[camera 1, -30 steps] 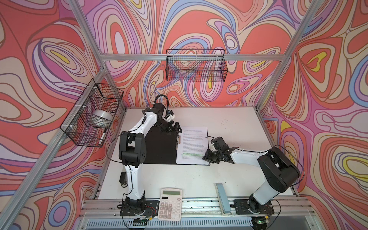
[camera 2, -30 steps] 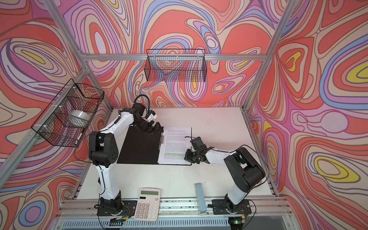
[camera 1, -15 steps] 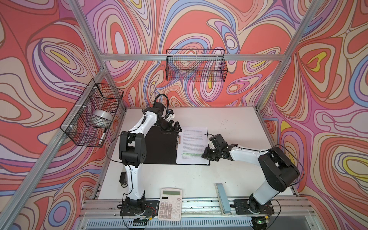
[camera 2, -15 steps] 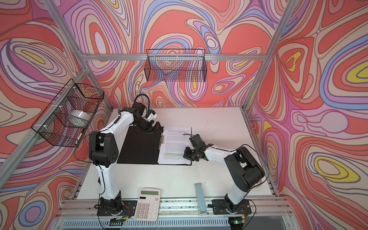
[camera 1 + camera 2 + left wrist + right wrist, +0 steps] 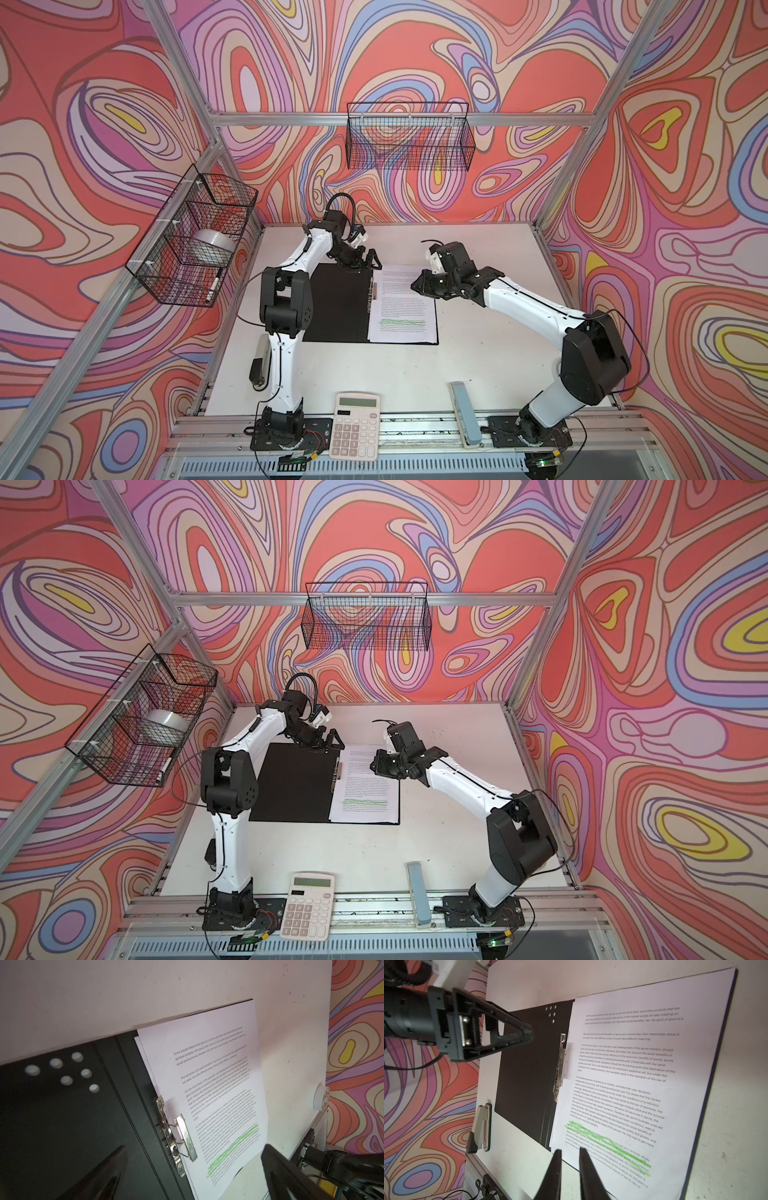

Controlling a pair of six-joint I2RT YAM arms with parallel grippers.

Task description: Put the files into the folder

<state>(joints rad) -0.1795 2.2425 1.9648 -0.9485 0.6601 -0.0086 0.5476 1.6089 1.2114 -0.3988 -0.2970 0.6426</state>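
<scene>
The right pincer (image 5: pixel 570 1149) is seen with its two fingers parted by only a narrow gap, and nothing is held between them. It is poised over the right-hand edge of the files (image 5: pixel 403 303), towards the far end; the tips are held well clear of the paper.

The left pincer (image 5: pixel 369 262) is spread wide and empty. It is held at the far edge of the folder (image 5: pixel 336 303), close to the spine.

The files are laid flat on the folder's right half, printed side up, with green-highlighted lines towards the near end. Their inner edge is overlapped by the metal clip (image 5: pixel 182 1138) at the spine. The folder is spread open, black inside up, in the middle of the tabletop (image 5: pixel 395 374), and a thin blue rim is shown along its right side in the right wrist view.

A stapler (image 5: pixel 481 1126) is seen left of the folder, apart from it. A white calculator (image 5: pixel 355 424) is set at the near edge, well apart from the folder.
</scene>
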